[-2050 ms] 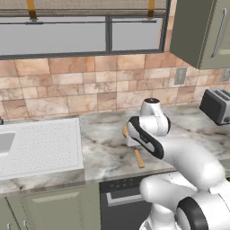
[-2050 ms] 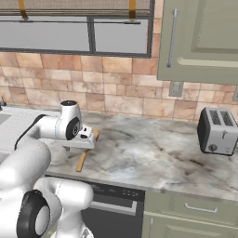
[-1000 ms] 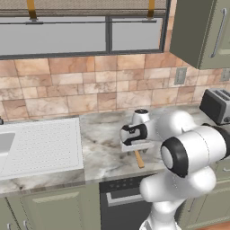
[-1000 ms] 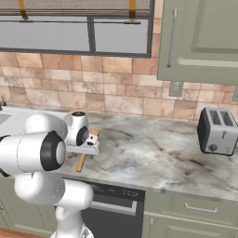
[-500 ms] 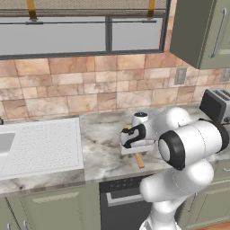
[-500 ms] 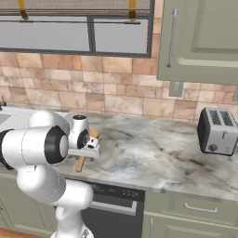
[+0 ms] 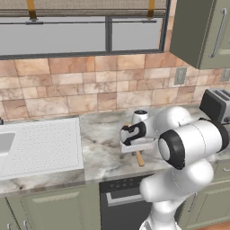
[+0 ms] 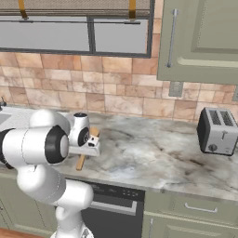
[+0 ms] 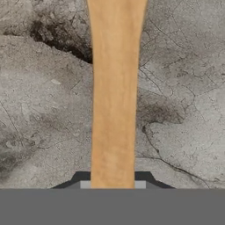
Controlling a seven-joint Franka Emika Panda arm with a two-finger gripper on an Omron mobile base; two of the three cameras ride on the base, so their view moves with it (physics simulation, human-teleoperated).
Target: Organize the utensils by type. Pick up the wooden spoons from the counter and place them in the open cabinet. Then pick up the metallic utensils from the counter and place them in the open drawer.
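Note:
A wooden spoon (image 9: 115, 88) lies on the marbled counter (image 7: 101, 134), and its orange-tan handle runs straight up the hand view. My gripper (image 9: 112, 183) points down over it, with the dark fingertips (image 9: 79, 179) pressed against both sides of the handle, shut on it. From the left base the handle end (image 7: 140, 159) pokes out below the gripper (image 7: 134, 149), near the counter's front edge. From the right base the spoon (image 8: 82, 162) shows under the gripper (image 8: 87, 152) on the counter (image 8: 153, 153). A sage-green cabinet (image 7: 200, 31) (image 8: 200, 42) hangs at the upper right. The metallic utensils and the drawer are out of view.
A silver toaster (image 7: 218, 105) (image 8: 216, 132) stands on the counter far to the right. A white drainboard and sink (image 7: 40, 146) take up the left. A dishwasher front (image 8: 116, 204) sits below the counter edge. A tiled wall and a window close the back.
The hand came down onto the spoon handle and the jaws closed from wide open onto it. The spoon still rests on the counter.

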